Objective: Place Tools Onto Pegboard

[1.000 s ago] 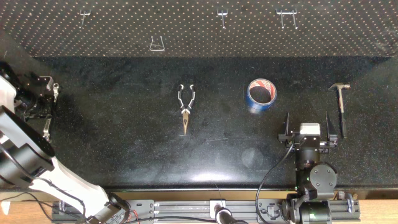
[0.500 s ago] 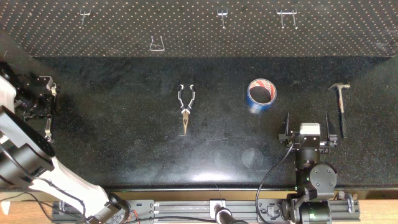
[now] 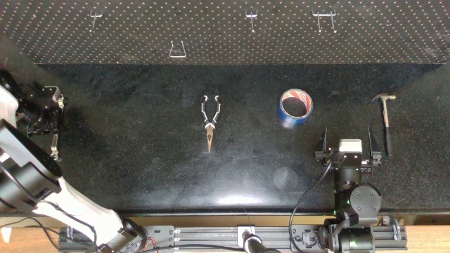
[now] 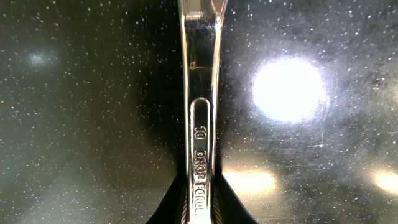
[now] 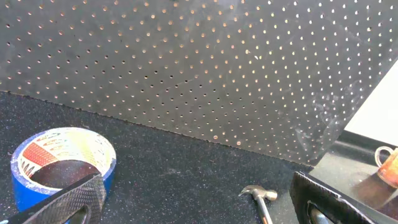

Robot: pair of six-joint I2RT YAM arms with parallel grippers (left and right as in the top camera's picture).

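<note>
A silver wrench [image 4: 200,93] runs lengthwise out from between the dark fingers of my left gripper [image 4: 199,210], which is shut on its shaft just above the black tabletop. From above, that gripper [image 3: 46,118] sits at the far left of the table, with the wrench's end [image 3: 54,148] sticking out below it. My right gripper [image 3: 347,139] rests open near the front right, nothing between its fingers. Pliers [image 3: 210,121] lie at mid-table. The blue tape roll [image 3: 295,105] [image 5: 62,163] and the hammer [image 3: 384,119] [image 5: 260,198] lie ahead of the right gripper.
The pegboard [image 3: 225,31] [image 5: 205,81] rises along the back with a wire loop hook [image 3: 177,49] and peg hooks [image 3: 251,15] [image 3: 323,18] [image 3: 95,17]. A mug [image 5: 387,165] stands off the table's right side.
The left gripper with the wrench has shifted slightly left and toward the front. The right arm has stayed still.
</note>
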